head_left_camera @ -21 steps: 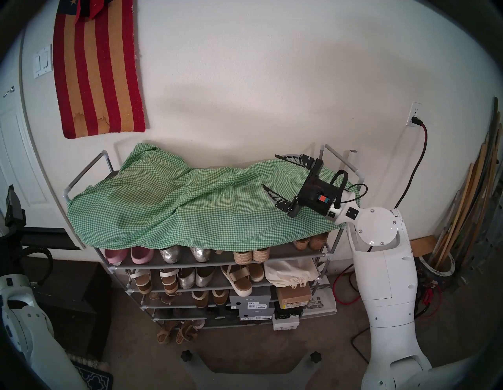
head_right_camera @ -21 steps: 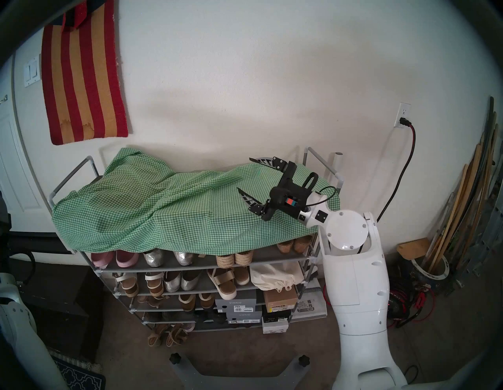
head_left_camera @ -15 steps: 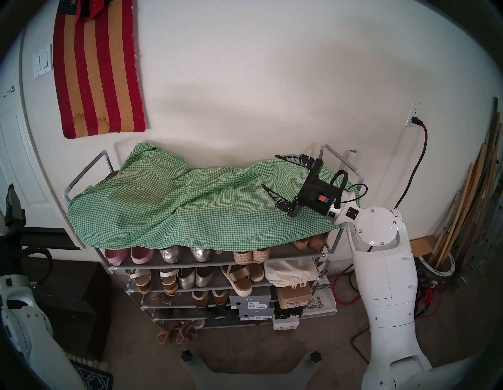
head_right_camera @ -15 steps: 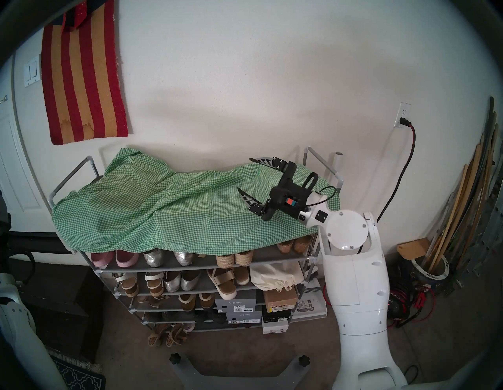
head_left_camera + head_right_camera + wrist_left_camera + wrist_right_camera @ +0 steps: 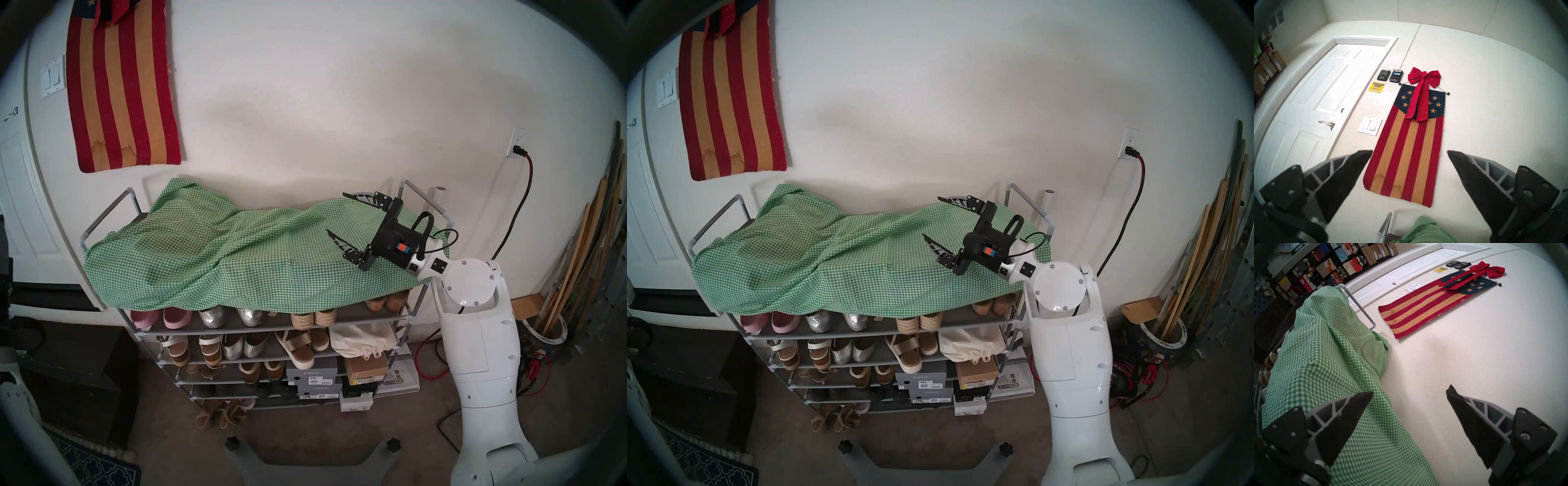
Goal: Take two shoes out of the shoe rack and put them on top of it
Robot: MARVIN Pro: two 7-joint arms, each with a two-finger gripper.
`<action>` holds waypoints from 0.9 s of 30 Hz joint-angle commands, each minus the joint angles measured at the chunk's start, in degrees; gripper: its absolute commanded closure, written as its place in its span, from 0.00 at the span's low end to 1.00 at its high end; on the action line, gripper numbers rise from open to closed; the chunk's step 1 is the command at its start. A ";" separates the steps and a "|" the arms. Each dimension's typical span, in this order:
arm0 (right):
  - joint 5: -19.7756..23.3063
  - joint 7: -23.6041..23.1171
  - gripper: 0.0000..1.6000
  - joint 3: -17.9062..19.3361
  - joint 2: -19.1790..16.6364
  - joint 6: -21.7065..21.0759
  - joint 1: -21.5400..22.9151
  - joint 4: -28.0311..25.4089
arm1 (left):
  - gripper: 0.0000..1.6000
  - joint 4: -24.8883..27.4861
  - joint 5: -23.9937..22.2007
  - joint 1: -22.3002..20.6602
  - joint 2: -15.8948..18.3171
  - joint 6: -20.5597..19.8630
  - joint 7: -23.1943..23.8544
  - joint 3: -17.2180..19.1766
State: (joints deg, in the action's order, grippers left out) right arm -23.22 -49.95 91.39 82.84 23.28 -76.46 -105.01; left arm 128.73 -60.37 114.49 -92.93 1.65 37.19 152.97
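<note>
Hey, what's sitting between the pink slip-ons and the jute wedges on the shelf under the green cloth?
A pair of shiny silver flats sits between the pink slip-ons and the jute wedges, clearest in the head views.

At the centre of the frame a green checked cloth drapes the top of the shoe rack. The right gripper hovers over the cloth's right end, jaws spread wide and empty. Below, on the second visible shelf, sit the silver perforated flats.

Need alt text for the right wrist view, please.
The open right gripper hovers over a green checked cloth draped on the shoe rack, holding nothing. Beyond, a striped flag banner hangs on the white wall.
</note>
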 commanded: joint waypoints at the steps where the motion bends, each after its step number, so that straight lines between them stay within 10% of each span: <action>1: -0.06 -0.01 0.00 -0.01 -0.02 -0.01 0.00 -0.01 | 0.00 -1.44 -5.93 5.94 4.51 -1.78 6.51 1.73; 11: -0.05 -0.01 0.00 -0.01 -0.03 0.00 0.00 -0.01 | 0.00 -3.86 -6.84 12.52 5.76 -3.80 17.82 -0.22; 27: -0.07 0.00 0.00 -0.02 -0.03 -0.01 0.00 -0.01 | 0.00 -10.48 14.21 9.62 8.20 3.12 20.88 -10.44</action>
State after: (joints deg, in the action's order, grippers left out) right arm -23.20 -49.94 91.40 82.84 23.28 -76.46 -105.02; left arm 119.75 -51.96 124.66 -86.31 3.32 59.35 145.27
